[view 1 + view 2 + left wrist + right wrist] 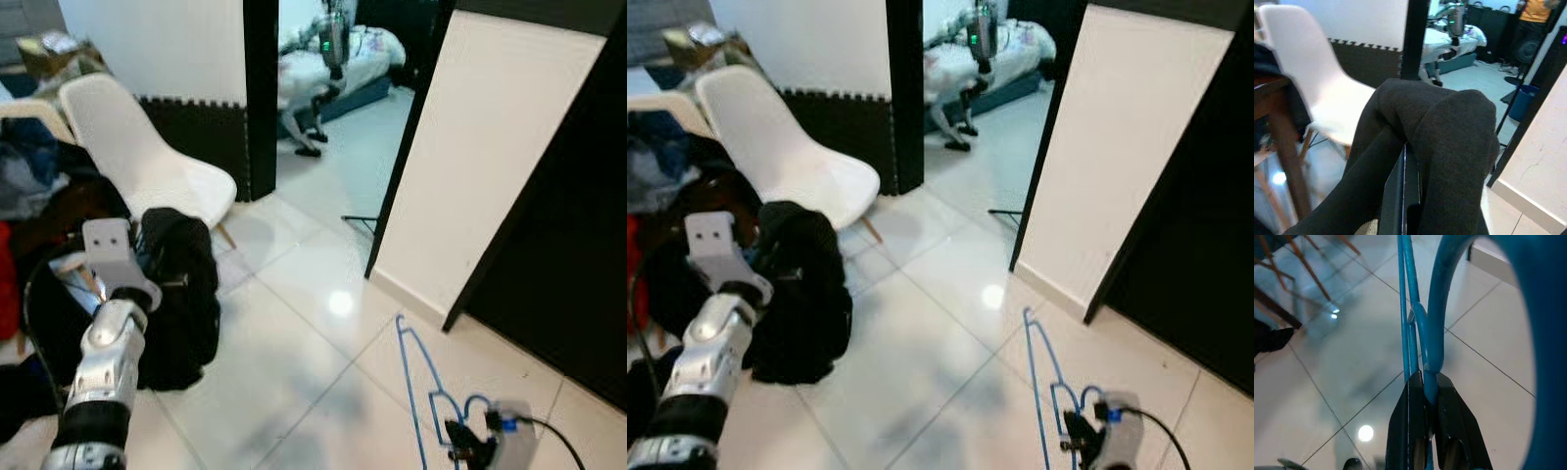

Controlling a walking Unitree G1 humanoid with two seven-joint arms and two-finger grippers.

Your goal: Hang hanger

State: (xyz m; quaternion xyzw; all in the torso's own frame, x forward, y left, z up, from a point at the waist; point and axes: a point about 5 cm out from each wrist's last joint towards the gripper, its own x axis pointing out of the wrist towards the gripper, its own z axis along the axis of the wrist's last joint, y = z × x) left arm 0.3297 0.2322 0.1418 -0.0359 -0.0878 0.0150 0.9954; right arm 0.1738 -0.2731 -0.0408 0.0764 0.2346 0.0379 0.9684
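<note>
Hanger in our right grip, low at five o'clock.

Our right gripper (1425, 426) is clamped on the blue hanger (419, 377), its long axis running toward twelve; our left gripper (1405, 196) holds dark cloth (1449, 132).

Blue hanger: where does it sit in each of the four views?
Left eye view: blue hanger lower right, above the floor tiles, held by the right gripper.
Right eye view: lower right.
Left wrist view: not in it.
Right wrist view: close up, wire clamped between the fingers.
Shared landmark: white chair.
</note>
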